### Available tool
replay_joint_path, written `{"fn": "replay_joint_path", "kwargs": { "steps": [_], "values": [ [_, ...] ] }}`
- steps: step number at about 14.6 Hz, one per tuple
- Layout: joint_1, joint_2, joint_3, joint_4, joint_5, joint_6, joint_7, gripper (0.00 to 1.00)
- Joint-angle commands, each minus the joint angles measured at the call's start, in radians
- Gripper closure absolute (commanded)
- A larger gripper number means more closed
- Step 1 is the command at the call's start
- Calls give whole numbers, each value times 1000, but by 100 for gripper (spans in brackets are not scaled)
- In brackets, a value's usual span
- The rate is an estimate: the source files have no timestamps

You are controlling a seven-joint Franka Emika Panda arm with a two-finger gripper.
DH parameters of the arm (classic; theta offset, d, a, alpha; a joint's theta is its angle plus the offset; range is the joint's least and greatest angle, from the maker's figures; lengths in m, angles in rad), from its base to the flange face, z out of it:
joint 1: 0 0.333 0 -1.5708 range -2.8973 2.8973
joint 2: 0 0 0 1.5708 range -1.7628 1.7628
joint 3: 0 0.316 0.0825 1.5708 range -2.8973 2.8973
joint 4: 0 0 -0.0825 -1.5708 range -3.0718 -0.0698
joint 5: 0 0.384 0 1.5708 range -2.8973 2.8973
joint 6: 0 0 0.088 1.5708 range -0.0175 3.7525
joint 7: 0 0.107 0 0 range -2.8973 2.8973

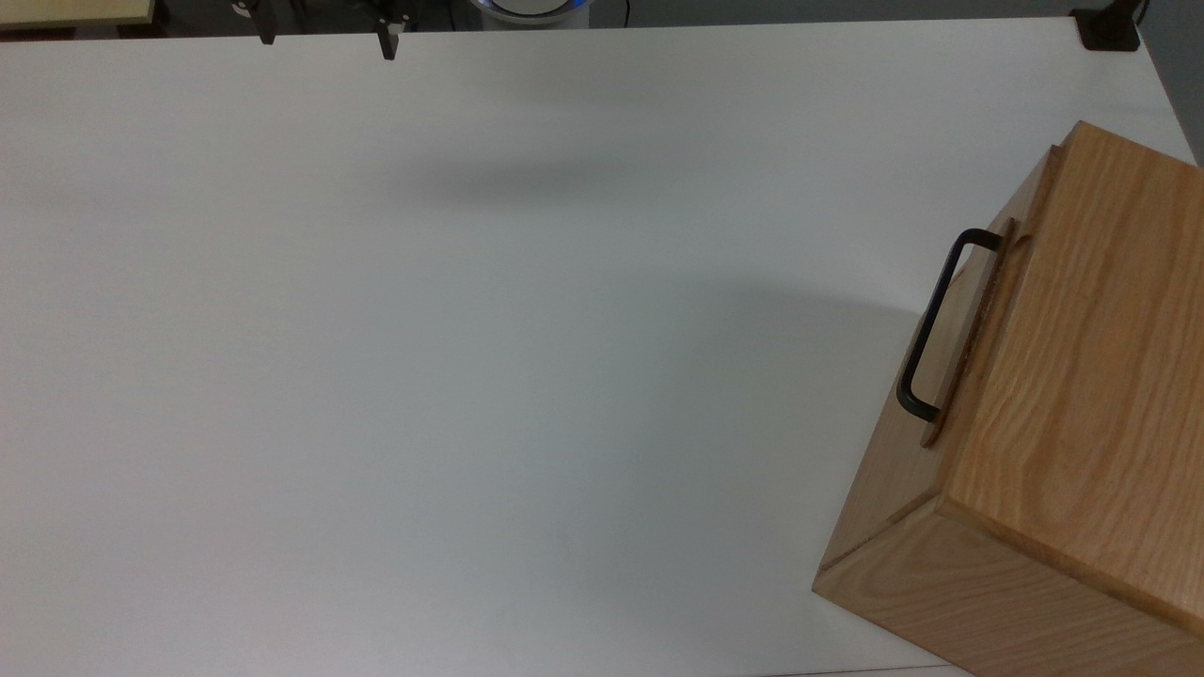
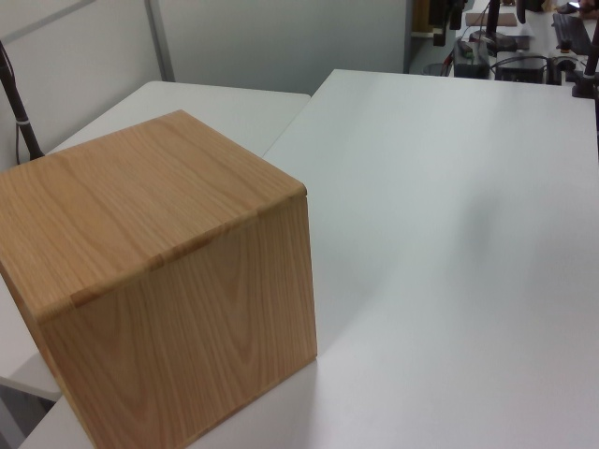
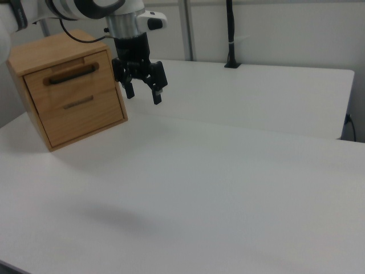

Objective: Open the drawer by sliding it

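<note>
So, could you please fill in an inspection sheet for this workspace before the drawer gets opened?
Surface: white table, bare apart from the cabinet.
Job's things: drawer shut, flush in the wooden cabinet, black bar handle free; a second panel sits below it.
Clutter: nothing seen on the table.
Gripper: gripper open, in the air, apart from the handle, to the right view's right of the cabinet.
Cables: black cable along the arm.
Surroundings: black post at the table's far edge; adjoining tables.
</note>
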Motion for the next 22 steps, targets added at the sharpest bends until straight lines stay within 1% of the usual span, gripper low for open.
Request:
{"fn": "replay_joint_path", "kwargs": {
  "steps": [1, 7, 9, 13, 15, 16, 17, 20, 22],
  "values": [
    [2, -18, -4, -25, -7, 21, -20, 0],
    [3, -6, -3, -22, -1, 28, -20, 0],
    [0, -6, -6, -20, 20, 28, -21, 0],
    [-9, 0, -3, -22, 28, 23, -60, 0],
    [-12, 0, -4, -22, 66, 25, -54, 0],
    [-30, 0, -4, -20, 91, 25, -61, 0],
    [-37, 0, -3, -20, 99, 25, -64, 0],
    [-32, 0, 8, -20, 102, 26, -54, 0],
    [-29, 0, 11, -20, 97, 19, -72, 0]
  ]
}}
